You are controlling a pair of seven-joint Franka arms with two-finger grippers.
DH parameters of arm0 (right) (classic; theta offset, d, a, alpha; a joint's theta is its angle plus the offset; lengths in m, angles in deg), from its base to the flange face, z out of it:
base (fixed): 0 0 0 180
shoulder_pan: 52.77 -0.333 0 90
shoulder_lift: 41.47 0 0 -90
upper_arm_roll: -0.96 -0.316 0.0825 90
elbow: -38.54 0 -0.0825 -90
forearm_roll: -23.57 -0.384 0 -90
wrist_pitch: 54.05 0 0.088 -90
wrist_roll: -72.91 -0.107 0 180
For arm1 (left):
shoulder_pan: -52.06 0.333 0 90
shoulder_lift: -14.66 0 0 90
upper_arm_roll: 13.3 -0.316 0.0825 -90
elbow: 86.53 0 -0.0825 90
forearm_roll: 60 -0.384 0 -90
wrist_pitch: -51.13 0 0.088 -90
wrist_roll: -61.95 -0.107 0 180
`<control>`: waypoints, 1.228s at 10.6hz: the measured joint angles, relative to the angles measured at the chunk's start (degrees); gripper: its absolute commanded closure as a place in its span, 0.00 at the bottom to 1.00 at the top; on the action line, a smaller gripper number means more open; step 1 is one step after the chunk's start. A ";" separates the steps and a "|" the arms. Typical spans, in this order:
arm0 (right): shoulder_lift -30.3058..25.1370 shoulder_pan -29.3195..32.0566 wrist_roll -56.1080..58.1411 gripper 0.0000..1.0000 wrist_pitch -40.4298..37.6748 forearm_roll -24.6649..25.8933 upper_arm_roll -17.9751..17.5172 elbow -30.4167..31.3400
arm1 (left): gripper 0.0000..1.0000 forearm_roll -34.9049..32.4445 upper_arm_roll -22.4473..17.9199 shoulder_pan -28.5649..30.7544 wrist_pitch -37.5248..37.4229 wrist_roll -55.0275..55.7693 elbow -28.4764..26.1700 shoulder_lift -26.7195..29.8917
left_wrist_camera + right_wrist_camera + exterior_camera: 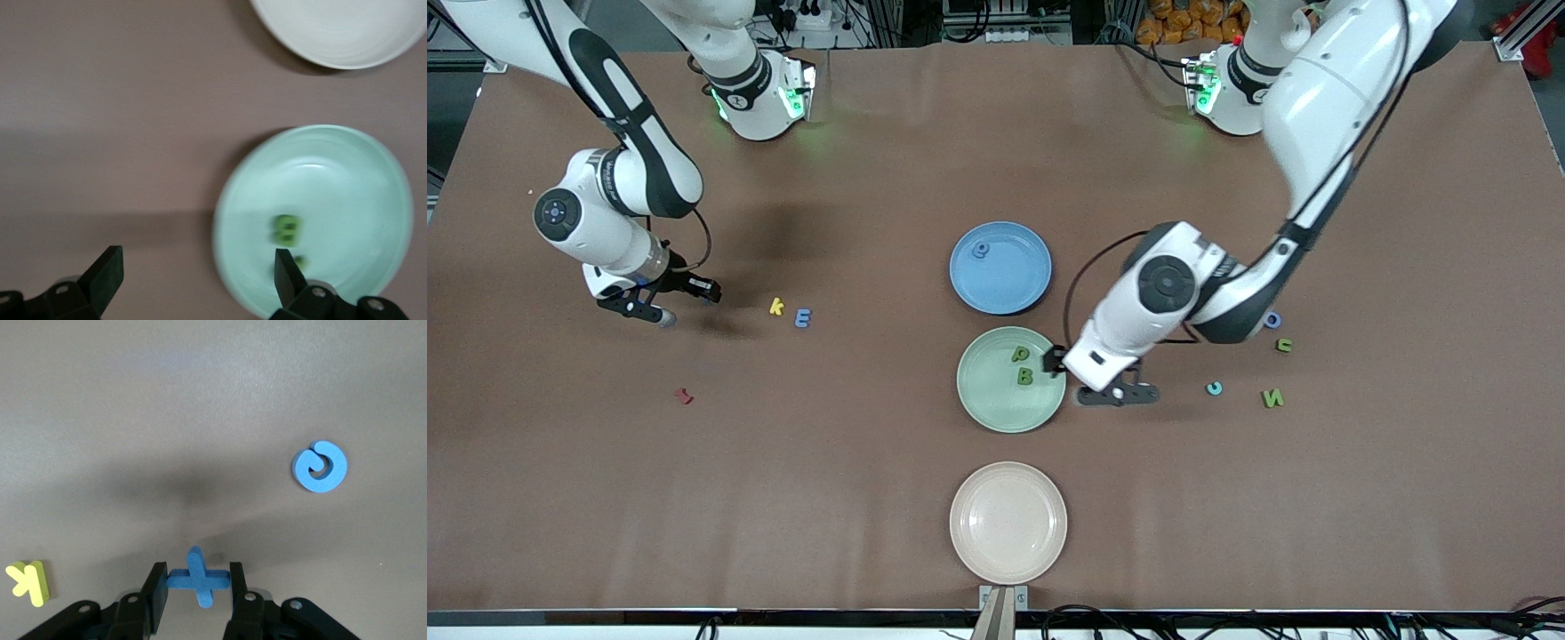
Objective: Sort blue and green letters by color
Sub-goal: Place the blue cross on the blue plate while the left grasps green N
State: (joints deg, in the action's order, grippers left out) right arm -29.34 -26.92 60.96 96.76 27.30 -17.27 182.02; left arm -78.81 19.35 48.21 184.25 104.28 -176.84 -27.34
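So two green letters [1023, 366] are sitting in the green plate [996, 404], and one blue letter [982, 251] is lying in the blue plate [1009, 284]. The left gripper [193, 273] is hanging over the green plate's edge at the left arm's end, fingers spread wide and holding nothing. The right gripper [197, 587] is pinching a blue x [198, 577] just above the table near the right arm's end, close to a yellow k [776, 307], a blue E [803, 317] and a curly blue letter [320, 466]. More blue and green letters [1272, 398] are lying loose toward the left arm's end. A cream plate [1008, 523] is sitting nearest the camera.
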 measured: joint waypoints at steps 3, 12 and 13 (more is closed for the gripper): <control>-0.16 -2.88 -0.67 0.74 0.00 -3.10 -0.29 -1.53 | 0.00 -0.02 0.14 7.52 -8.96 -13.51 -1.62 4.16; 0.26 -35.41 -15.70 0.71 -1.37 -17.21 -0.89 -10.77 | 0.53 -1.14 -0.10 30.74 -4.15 -30.06 -12.09 5.57; 1.24 -38.53 -18.71 0.71 -1.38 -17.21 -0.87 -12.32 | 0.54 -1.19 -0.40 30.70 -2.73 -30.02 -12.54 5.16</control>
State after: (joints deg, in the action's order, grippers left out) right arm -28.09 -65.45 42.25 95.38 10.09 -18.14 169.70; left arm -80.00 18.95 78.91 181.52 74.26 -189.38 -22.18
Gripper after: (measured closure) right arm 0.577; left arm 0.436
